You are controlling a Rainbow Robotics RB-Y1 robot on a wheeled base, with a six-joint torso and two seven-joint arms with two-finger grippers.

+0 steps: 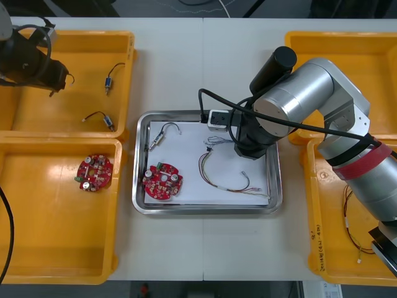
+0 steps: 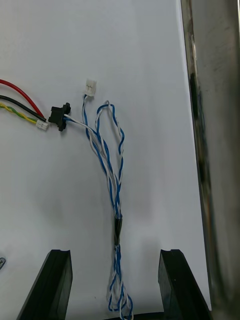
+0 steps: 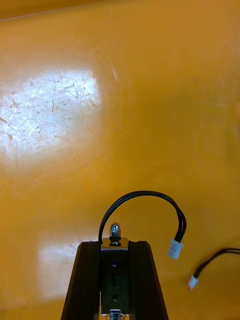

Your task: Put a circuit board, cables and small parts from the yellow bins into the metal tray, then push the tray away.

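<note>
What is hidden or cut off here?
Right wrist view: twisted blue and white cable, inside open right end effector, runs off the edge.
Left wrist view: over a yellow bin, shut left end effector covers much of the small metal part.
Front view: silver arm hides a metal tray corner.

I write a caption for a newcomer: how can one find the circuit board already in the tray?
Start at the central metal tray. In its near left corner lies a round red circuit board; the other board lies outside it, in a yellow bin.
</note>
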